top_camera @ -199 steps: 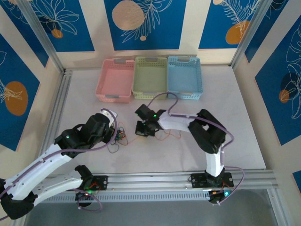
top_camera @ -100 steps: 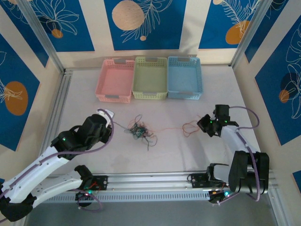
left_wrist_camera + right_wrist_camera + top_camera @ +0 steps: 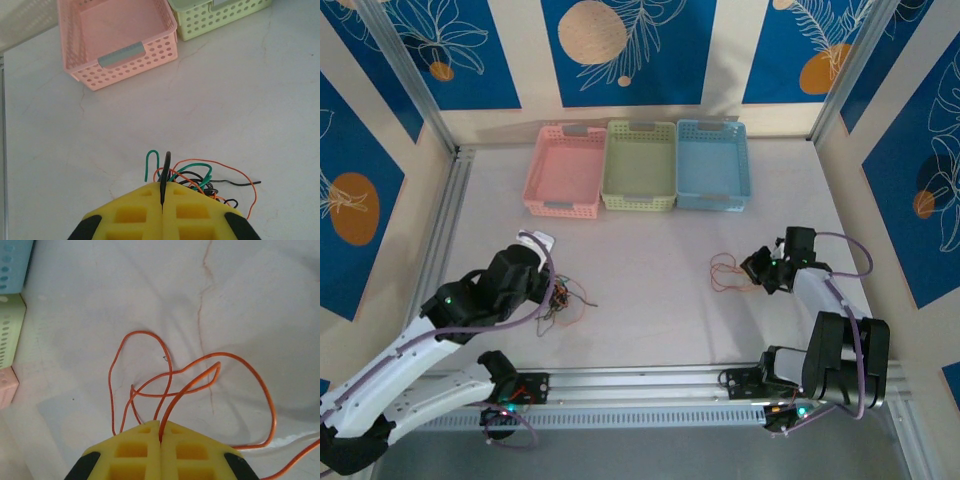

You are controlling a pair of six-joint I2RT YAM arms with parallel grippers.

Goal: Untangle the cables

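Top external view: a pale, off-white table (image 3: pixel 660 320) with faint hairline veins fills a booth of beige walls hung with blue panels (image 3: pixel 620 50) that carry white leaf drawings and orange discs. Grey metal rails (image 3: pixel 650 380) run along the near edge and up the left side. At the far side stand three perforated baskets in a row, touching: a pink basket (image 3: pixel 560 206), a green basket (image 3: pixel 638 201) and a blue basket (image 3: pixel 713 201).

Near the left front of the table, the left gripper (image 3: pixel 553 292) holds up a small clump of cables (image 3: pixel 564 304), black, green and orange strands curled together. From the left wrist, its yellow pads are pressed together with a black strand pinched in the seam, and the rest of the clump (image 3: pixel 192 177) hangs below them.

Well apart, on the right side, the right gripper (image 3: pixel 758 268) holds one orange cable (image 3: pixel 725 272) that lies in loose loops on the table. From the right wrist, the pads meet on that cable (image 3: pixel 165 375), which spreads out in overlapping curves over the veined surface.
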